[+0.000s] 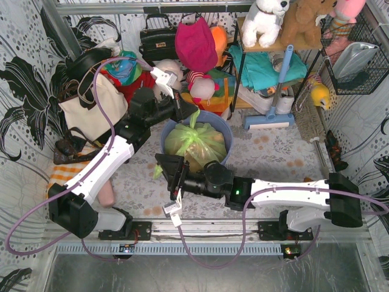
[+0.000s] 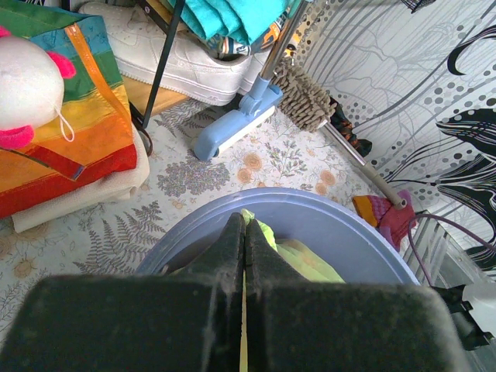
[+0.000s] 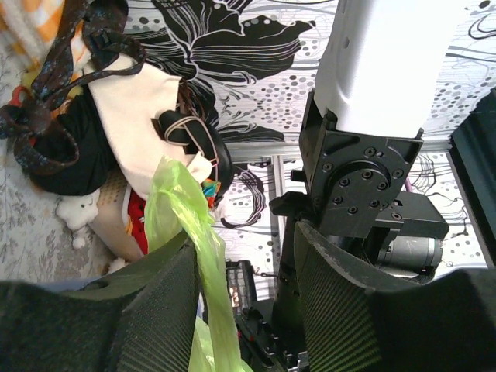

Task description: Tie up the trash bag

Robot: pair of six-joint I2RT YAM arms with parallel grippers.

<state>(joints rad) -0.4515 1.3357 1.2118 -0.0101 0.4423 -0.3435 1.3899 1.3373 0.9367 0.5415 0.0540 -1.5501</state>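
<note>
Trash bag [image 1: 197,143] is sitting inside the round blue-grey bin [image 1: 229,141] near the middle of the table [image 1: 273,155], its light-green plastic filling the bin. You are pinching a drawn-up strip of it with your left gripper [image 1: 191,112], which is reaching in over the bin's far left edge. In the left wrist view the two pads [image 2: 209,263] are pressing flat together, with only a thin yellow-green line of plastic showing between them. A crumple of the bag [image 2: 298,260] is poking out just beyond the tips, inside the bin's wall [image 2: 341,232].

Your right gripper [image 1: 168,173] is hanging at the bin's near left side, pointing left, with its jaws standing wide apart. In the right wrist view another strip of the bag [image 3: 186,201] is running up between those fingers. It is leaning against the pad on the picture's left [image 3: 155,302] and staying well clear of the other one, so you are not clamping it.

Beyond that strip the cream tote bag [image 3: 132,101] is resting against the patterned wall [image 3: 256,46]. A blue floor-wiper head [image 2: 232,132] is lying on the table past the bin.
</note>
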